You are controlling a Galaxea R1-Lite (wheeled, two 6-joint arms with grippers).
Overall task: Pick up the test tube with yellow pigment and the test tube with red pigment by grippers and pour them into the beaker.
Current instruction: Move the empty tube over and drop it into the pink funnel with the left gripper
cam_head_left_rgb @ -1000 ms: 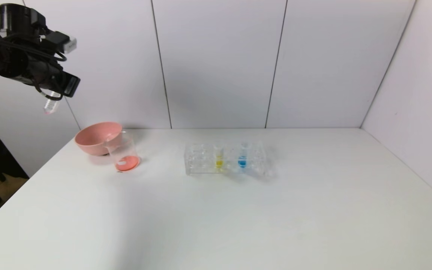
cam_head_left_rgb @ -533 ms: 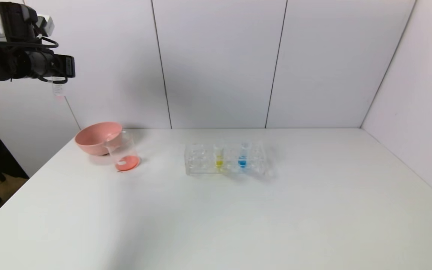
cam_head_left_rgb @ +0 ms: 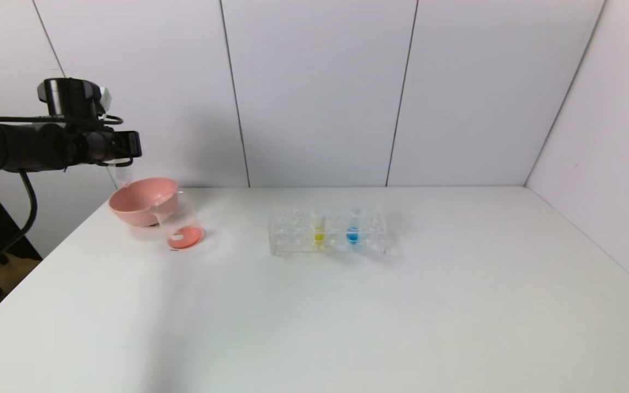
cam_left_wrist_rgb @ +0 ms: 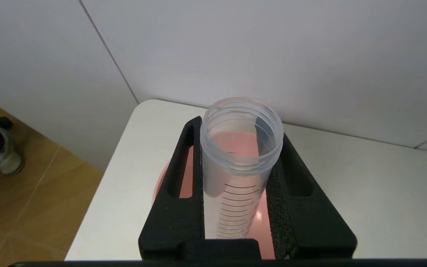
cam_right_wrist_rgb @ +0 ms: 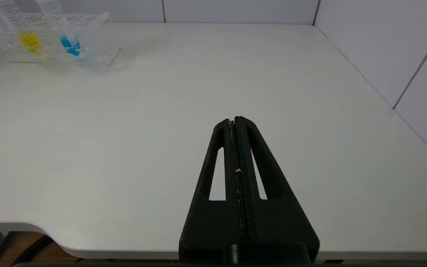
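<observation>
While the black left pincer [cam_head_left_rgb: 129,144] hangs over the pink plastic bowl [cam_head_left_rgb: 141,201], clenched on the emptied clear red-pigment tube [cam_left_wrist_rgb: 240,163] — red already pools in the clear beaker [cam_head_left_rgb: 181,225] — the yellow-pigment tube [cam_head_left_rgb: 319,226] waits racked; discarding comes next, I'd judge

The left arm [cam_head_left_rgb: 19,147] reaches out level, high over the pink bowl [cam_head_left_rgb: 142,201]. Its left gripper [cam_left_wrist_rgb: 240,174] hangs above that bowl, fingers clamped on an upright clear tube [cam_left_wrist_rgb: 239,163]. The right gripper [cam_right_wrist_rgb: 235,122] sits low, well apart from the bowl, its fingers pressed together with nothing between.
</observation>
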